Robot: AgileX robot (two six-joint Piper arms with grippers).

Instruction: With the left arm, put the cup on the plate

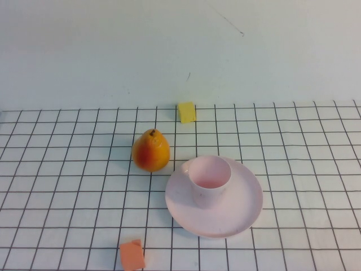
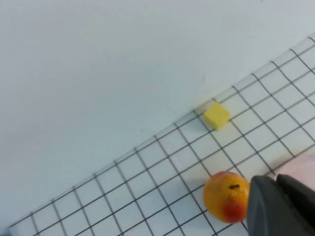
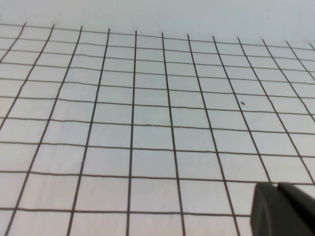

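Note:
The pale pink cup (image 1: 209,178) stands upright on the left part of the large pale pink plate (image 1: 240,210), right of the table's middle. Neither arm shows in the high view. In the left wrist view, my left gripper (image 2: 275,181) is shut and empty, its dark fingers pressed together beside the pear (image 2: 225,195), with a sliver of the pink plate (image 2: 302,169) behind it. In the right wrist view, my right gripper (image 3: 276,187) is shut and empty above bare grid cloth.
An orange-yellow pear (image 1: 150,150) stands left of the plate. A yellow block (image 1: 186,112) (image 2: 216,116) lies at the back edge of the grid cloth. An orange block (image 1: 132,255) lies at the front edge.

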